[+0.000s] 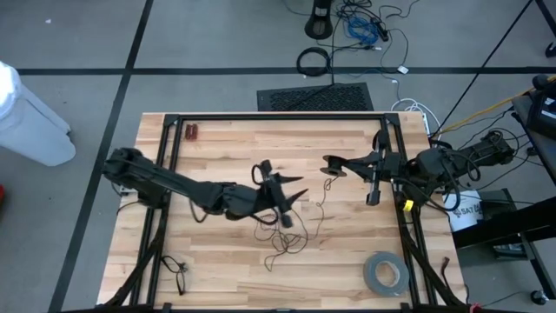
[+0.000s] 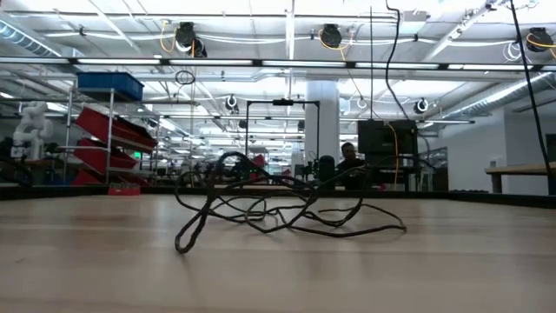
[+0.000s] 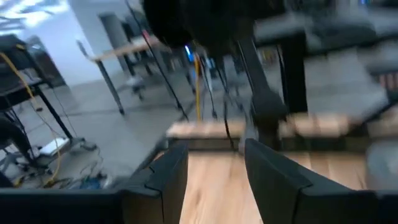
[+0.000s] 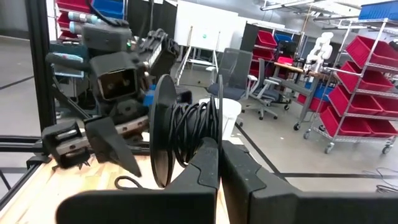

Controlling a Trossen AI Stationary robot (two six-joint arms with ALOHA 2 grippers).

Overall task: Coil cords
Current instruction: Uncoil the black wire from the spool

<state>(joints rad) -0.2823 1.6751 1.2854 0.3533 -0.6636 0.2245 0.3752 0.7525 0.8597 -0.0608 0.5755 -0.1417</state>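
My left tool [image 1: 291, 193] hangs spread above the loose cord [image 1: 291, 239] mid-worktop [image 1: 217, 261]; my right tool [image 1: 334, 165] pinches a wound spool [image 4: 180, 130].

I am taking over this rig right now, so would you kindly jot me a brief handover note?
Left gripper: open, empty, above mid-table.
Right gripper: shut on the spool, held over the table's right half, facing the left arm.
Cord: part is wound on the spool; the rest lies in loose tangled strands on the table, below the left gripper.
Done: some turns coiled.
Left: pick up the loose strand and wind on the rest.
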